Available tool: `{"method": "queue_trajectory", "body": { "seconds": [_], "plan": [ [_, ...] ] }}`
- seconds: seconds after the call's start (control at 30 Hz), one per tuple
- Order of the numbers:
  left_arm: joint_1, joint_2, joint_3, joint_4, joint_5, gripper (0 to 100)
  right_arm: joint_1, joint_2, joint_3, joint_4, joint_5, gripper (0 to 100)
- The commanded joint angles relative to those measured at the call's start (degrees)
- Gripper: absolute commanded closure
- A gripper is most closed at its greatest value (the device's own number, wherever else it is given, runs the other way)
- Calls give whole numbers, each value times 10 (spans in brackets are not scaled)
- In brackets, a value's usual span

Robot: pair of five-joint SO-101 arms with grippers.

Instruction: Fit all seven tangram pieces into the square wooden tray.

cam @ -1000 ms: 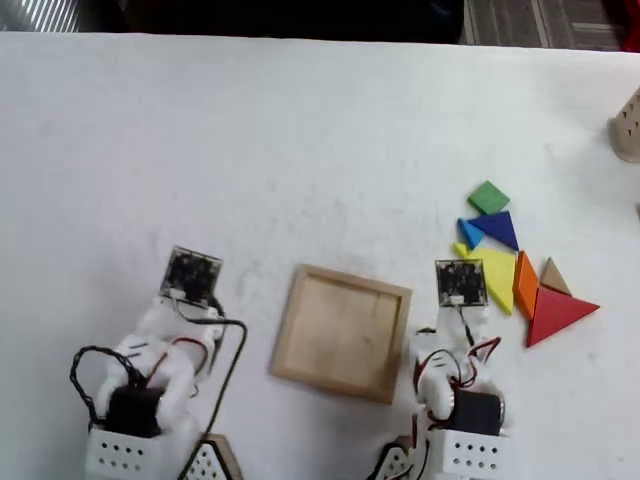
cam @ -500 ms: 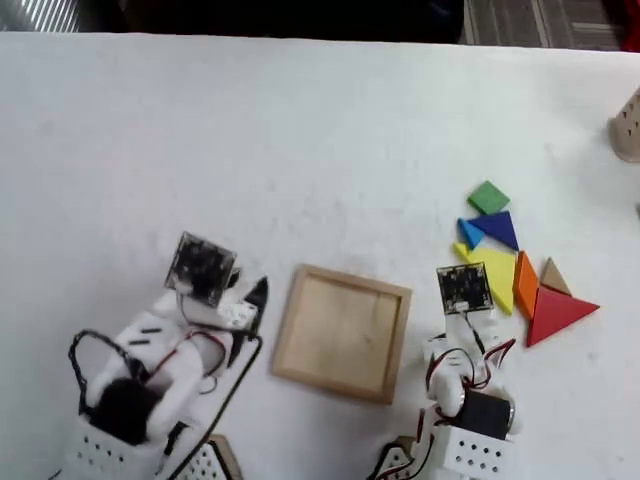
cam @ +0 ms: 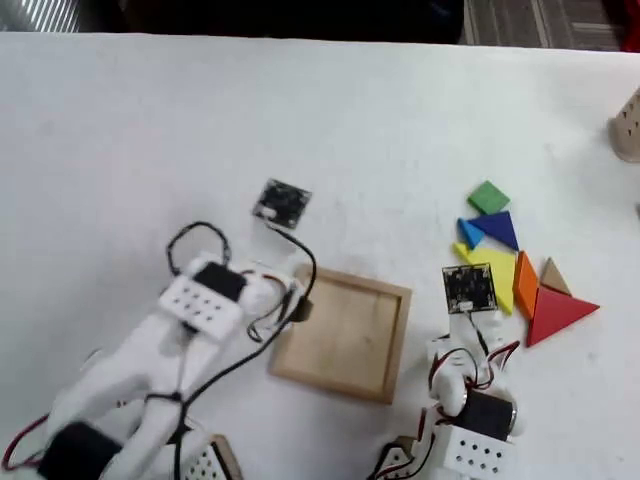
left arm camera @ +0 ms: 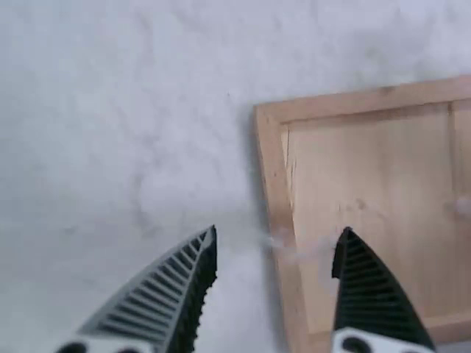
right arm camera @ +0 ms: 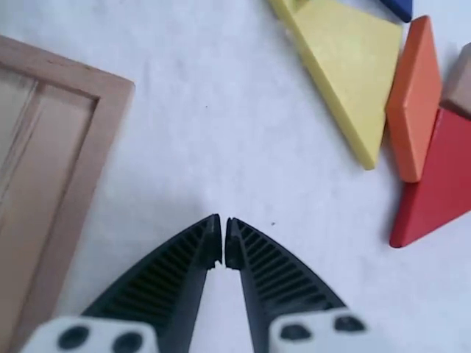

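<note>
The square wooden tray (cam: 343, 330) lies empty between the two arms. My left gripper (left arm camera: 278, 239) is open, one finger on either side of the tray's left rim (left arm camera: 268, 184); from above it sits at that edge (cam: 299, 304). To the tray's right lies a cluster: green square (cam: 488, 197), dark blue triangle (cam: 497, 229), light blue triangle (cam: 468, 233), yellow triangle (cam: 495, 272), orange parallelogram (cam: 525, 285), tan triangle (cam: 553, 277), red triangle (cam: 558, 313). My right gripper (right arm camera: 223, 241) is shut and empty over bare table between the tray rim (right arm camera: 88, 147) and the yellow triangle (right arm camera: 346, 66).
A pale wooden pegged object (cam: 627, 125) stands at the table's right edge. A wooden corner (cam: 218, 458) shows by the left arm's base. The white table is open behind the tray and to the left.
The left arm has swung forward and to the right from beside its base, bringing its gripper to the tray's left rim. The right arm has shifted only slightly.
</note>
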Motion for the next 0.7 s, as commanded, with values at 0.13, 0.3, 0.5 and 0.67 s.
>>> {"method": "queue_trajectory", "body": {
  "seconds": [0.13,0.3,0.5,0.67],
  "plan": [
    [0,198,-99,-71,8,740,7,-9,-13,-5,-4,981],
    [-15,275,-164,-55,5,797,7,-9,-13,-5,-4,981],
    [-15,320,-215,-23,4,941,7,-9,-13,-5,-4,981],
    [-16,325,-222,-22,4,978,7,-9,-13,-5,-4,981]
  ]
}}
